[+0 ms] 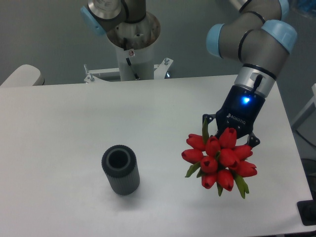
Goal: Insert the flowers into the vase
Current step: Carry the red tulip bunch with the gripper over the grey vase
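One vase (120,170) stood upright on the white table (59,128), its round mouth open to the top and its long axis vertical. Right of the vase, well apart from it, hung one bunch of flowers (220,158): about nine red tulip buds with a few green leaves, the heads turned toward the camera and the stems running back toward the gripper (230,137). The buds hid the fingers, which appeared closed on the stems.
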{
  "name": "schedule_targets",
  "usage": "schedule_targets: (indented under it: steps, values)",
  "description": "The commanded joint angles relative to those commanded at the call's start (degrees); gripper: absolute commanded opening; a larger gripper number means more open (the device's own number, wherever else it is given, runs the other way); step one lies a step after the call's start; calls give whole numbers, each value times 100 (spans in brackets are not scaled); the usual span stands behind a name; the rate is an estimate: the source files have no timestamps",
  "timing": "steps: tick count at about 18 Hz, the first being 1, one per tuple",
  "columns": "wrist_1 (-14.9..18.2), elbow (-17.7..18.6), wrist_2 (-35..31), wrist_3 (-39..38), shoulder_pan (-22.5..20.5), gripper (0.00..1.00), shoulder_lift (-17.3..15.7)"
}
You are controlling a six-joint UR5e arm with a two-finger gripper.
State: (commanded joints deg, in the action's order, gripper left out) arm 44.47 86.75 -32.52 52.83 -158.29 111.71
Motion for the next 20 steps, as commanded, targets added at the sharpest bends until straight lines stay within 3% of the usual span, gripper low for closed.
schedule_targets:
  steps: [8,20]
  values:
    - [-26,70,201,0,70,24,-35]
    - [-97,246,281,-377,571,24,-167]
